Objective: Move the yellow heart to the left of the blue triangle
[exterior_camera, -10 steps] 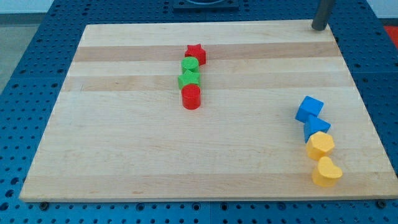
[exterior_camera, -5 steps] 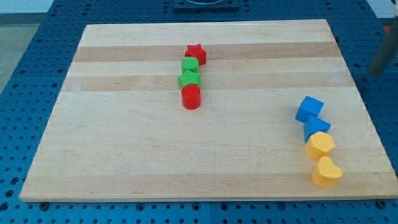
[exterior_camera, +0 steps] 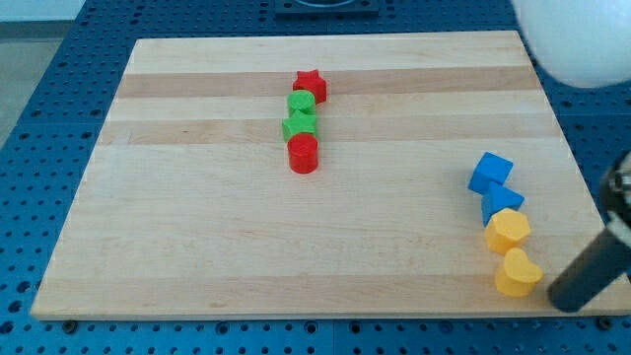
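My tip (exterior_camera: 564, 299), a bare rod holding nothing, sits at the board's bottom-right corner, just right of the yellow heart (exterior_camera: 518, 273). Heart's point faces the view's lower left. Blue triangle (exterior_camera: 502, 200) lies above, beyond a yellow block (exterior_camera: 508, 231).

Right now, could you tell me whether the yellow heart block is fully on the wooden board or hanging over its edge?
On the board. The yellow heart block lies flat inside the wooden board's bottom-right corner.
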### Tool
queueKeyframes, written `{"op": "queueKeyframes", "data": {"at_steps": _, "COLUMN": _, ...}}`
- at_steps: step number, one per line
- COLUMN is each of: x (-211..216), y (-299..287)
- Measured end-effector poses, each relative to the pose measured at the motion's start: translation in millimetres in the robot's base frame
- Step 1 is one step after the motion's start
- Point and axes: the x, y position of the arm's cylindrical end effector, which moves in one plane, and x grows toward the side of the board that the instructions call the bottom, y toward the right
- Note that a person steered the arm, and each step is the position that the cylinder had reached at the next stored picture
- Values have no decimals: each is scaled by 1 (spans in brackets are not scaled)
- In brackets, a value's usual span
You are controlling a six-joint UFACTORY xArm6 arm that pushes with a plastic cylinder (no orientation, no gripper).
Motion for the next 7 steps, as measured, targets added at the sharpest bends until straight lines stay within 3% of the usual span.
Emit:
{"op": "queueKeyframes", "data": {"at_steps": 2, "x": -2, "y": -57}}
{"op": "queueKeyframes", "data": {"at_steps": 7, "x": -71, "y": -96}}
